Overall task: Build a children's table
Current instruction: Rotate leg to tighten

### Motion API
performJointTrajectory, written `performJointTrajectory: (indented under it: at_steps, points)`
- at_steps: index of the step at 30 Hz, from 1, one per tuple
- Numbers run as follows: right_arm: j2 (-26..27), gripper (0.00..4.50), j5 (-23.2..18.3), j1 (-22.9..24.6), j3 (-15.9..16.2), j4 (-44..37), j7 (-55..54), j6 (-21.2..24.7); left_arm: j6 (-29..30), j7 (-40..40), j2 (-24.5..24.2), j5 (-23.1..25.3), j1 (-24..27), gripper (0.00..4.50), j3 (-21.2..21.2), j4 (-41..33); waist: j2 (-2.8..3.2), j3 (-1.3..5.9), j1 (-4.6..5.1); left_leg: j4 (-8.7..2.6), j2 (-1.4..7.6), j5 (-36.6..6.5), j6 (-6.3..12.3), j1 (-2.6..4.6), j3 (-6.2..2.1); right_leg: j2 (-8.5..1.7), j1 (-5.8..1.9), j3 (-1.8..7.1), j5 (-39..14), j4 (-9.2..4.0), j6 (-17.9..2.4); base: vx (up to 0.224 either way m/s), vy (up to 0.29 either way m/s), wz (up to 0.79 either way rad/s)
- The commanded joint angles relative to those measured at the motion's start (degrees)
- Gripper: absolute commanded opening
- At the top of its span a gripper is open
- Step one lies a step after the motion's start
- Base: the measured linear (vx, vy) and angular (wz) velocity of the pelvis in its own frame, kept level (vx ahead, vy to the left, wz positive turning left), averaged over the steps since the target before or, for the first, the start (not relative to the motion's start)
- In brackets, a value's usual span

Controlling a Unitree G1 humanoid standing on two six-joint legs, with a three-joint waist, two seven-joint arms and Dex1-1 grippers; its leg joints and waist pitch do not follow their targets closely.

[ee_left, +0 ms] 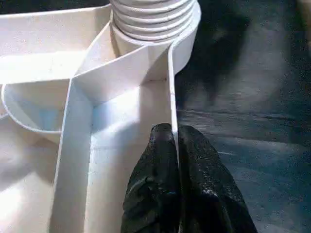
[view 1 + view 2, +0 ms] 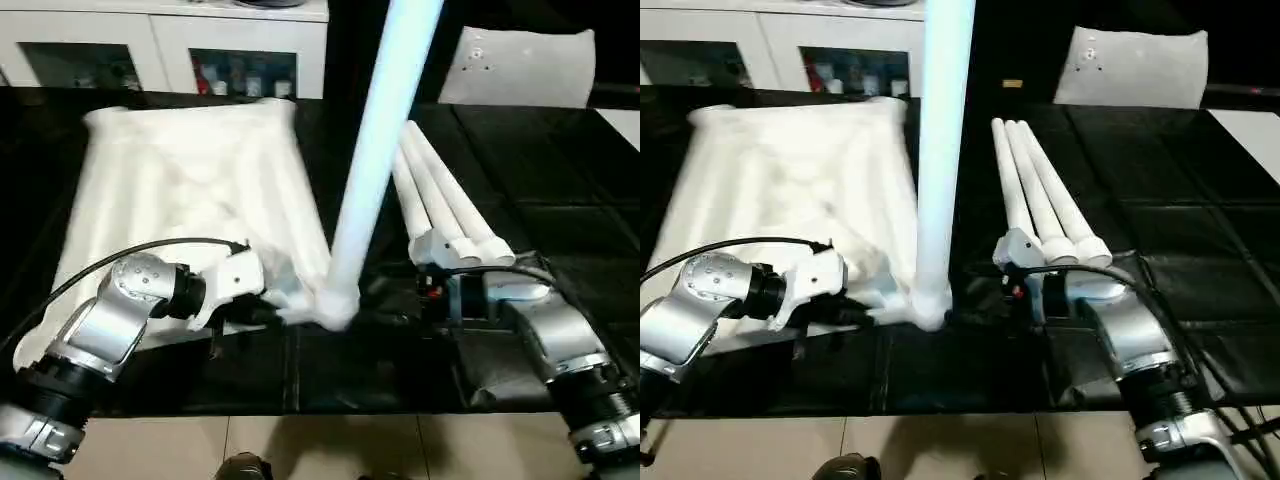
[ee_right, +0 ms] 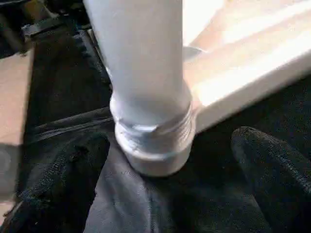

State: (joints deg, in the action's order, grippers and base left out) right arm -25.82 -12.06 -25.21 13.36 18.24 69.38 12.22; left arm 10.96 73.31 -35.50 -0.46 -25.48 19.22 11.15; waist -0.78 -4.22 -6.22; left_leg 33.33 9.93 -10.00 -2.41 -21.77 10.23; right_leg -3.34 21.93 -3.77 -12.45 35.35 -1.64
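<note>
The white table top (image 2: 180, 180) lies upside down on the black surface, ribs up. One white leg (image 2: 375, 150) stands upright in its near right corner socket (image 3: 155, 155), with threads showing above the socket's rim. Three more legs (image 2: 440, 200) lie side by side to the right. My left gripper (image 1: 175, 141) is shut on the top's thin edge wall (image 1: 171, 87), just short of that corner. My right gripper (image 3: 167, 137) is open, its fingers (image 3: 272, 170) still short of the leg, to its right, pointing toward its base.
A white cabinet (image 2: 160, 40) with dark openings runs along the back left. A white cushion-like bag (image 2: 520, 65) sits at the back right. The black surface (image 2: 560, 170) ends at a front edge close to me, with tan floor (image 2: 300, 445) below.
</note>
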Motion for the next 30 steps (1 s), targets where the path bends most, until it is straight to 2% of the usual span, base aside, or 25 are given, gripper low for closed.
performJointTrajectory:
  at_steps: [1, 2, 4, 6, 8, 10, 11, 12, 16, 23, 27, 29, 30]
  points:
    - [-0.81, 4.47, 0.57, -0.75, 1.55, -0.15, 2.54, -0.89, -1.61, 2.74, 0.27, -0.18, -1.31, 0.0, 2.23, -0.46, 0.82, 4.06, 0.31, -3.57, 4.06, -8.51, 2.49, 1.53, -1.17, -5.46, -2.45, 3.21, -1.69, -3.4, -14.39, 0.0, 0.0, 0.0]
    - [-0.8, 4.47, 1.08, -1.04, 1.97, 0.35, 3.01, -1.65, -2.37, 3.24, 0.21, 0.17, -1.7, 0.0, 2.62, -0.23, 0.52, 4.2, 0.29, -3.52, 4.06, -8.36, 2.48, 1.51, -1.13, -5.47, -2.54, 3.23, -1.49, -3.35, -14.4, 0.0, 0.0, 0.0]
    - [-0.44, 4.47, 1.23, -1.45, 2.39, 1.06, 3.83, -1.98, -3.5, 4.34, 0.1, 0.72, -2.11, 0.0, 3.22, 0.2, 0.75, 4.12, 0.16, -3.47, 4.0, -8.78, 2.23, 1.49, -1.17, -5.57, -2.37, 3.27, -2.57, -3.42, -14.32, 0.0, 0.0, 0.0]
    - [0.16, 4.47, 1.19, -2.01, 3.02, 2.2, 4.57, -2.68, -4.68, 4.69, 0.1, 0.92, -2.74, 0.0, 3.6, 1.42, 0.62, 4.12, 0.23, -3.47, 3.93, -9.5, 1.79, 1.35, -1.18, -5.58, -2.47, 3.29, -3.96, -3.5, -14.17, 0.0, 0.0, 0.0]
    - [0.98, 4.2, 1.04, -2.14, 3.37, 2.47, 4.68, -2.6, -5.58, 4.62, -0.01, 1.24, -2.95, 0.0, 3.87, 1.97, 0.49, 4.11, 0.21, -3.43, 3.97, -10.25, 1.52, 1.36, -1.23, -5.61, -2.4, 3.31, -5.61, -3.57, -13.86, 0.0, 0.0, 0.0]
    - [1.51, 4.12, 0.58, -2.18, 3.43, 2.38, 4.86, -2.06, -5.51, 4.92, 0.03, 1.07, -2.97, 0.0, 3.84, 1.95, 0.5, 4.14, 0.24, -3.45, 3.97, -10.24, 1.34, 1.34, -1.24, -5.6, -2.39, 3.32, -5.98, -3.51, -13.64, 0.0, 0.0, 0.0]
    - [1.86, 4.07, 0.54, -2.27, 3.48, 2.56, 4.82, -2.2, -5.77, 5.01, 0.11, 0.96, -2.99, 0.0, 3.84, 2.0, 0.41, 4.13, 0.25, -3.43, 3.97, -10.1, 1.37, 1.35, -1.22, -5.59, -2.35, 3.33, -5.85, -3.51, -13.62, 0.0, 0.0, 0.0]
    - [2.28, 3.82, 0.32, -2.25, 3.59, 2.87, 4.95, -1.88, -5.9, 5.1, 0.01, 1.06, -2.83, 0.0, 4.03, 1.89, 0.5, 4.17, 0.23, -3.42, 3.98, -9.78, 1.39, 1.37, -1.24, -5.56, -2.3, 3.31, -5.56, -3.43, -13.68, 0.0, 0.0, 0.0]
    - [3.18, 3.54, -0.05, -2.28, 3.73, 3.43, 5.0, -1.84, -6.56, 5.09, 0.09, 1.26, -2.9, 0.0, 4.2, 2.26, 0.54, 4.44, 0.19, -3.27, 3.99, -8.31, 1.7, 1.35, -1.22, -5.47, -2.4, 3.21, -2.43, -3.0, -14.33, 0.0, 0.0, 0.0]
    - [4.65, 2.88, 0.2, -1.94, 3.87, 3.7, 4.82, -1.27, -7.23, 4.38, -0.03, 1.27, -2.45, 0.0, 4.14, 2.61, 0.43, 4.4, 0.1, -3.26, 3.95, -8.61, 1.5, 1.33, -1.19, -5.54, -2.36, 3.25, -3.78, -3.11, -13.88, 0.0, 0.0, 0.0]
    - [6.09, 2.8, -1.29, -0.77, 2.97, 3.05, 3.23, 0.9, -4.05, 1.8, 0.38, -0.03, -1.04, 0.0, 2.07, 1.33, 0.37, 4.37, 0.19, -3.26, 3.91, -8.53, 1.52, 1.26, -1.15, -5.52, -2.37, 3.24, -3.71, -3.02, -13.92, 0.0, 0.0, 0.0]
    - [6.97, 2.76, -1.3, -0.25, 2.57, 3.01, 1.52, 1.51, -1.95, -0.12, 1.02, -0.81, -0.42, 0.0, 0.72, 0.64, 0.4, 4.3, 0.26, -3.32, 3.95, -9.32, 1.2, 1.28, -1.19, -5.61, -2.3, 3.24, -5.18, -3.15, -13.93, 0.0, 0.0, 0.0]
    - [8.86, 2.76, -1.26, 0.31, 1.8, 3.01, -1.9, 2.56, 1.23, -3.21, 2.21, -2.07, 0.56, 0.0, -1.43, -0.26, 0.53, 4.17, 0.29, -3.38, 3.92, -10.1, 0.77, 1.37, -1.23, -5.71, -2.22, 3.31, -6.78, -3.28, -13.69, 0.0, 0.0, 0.0]
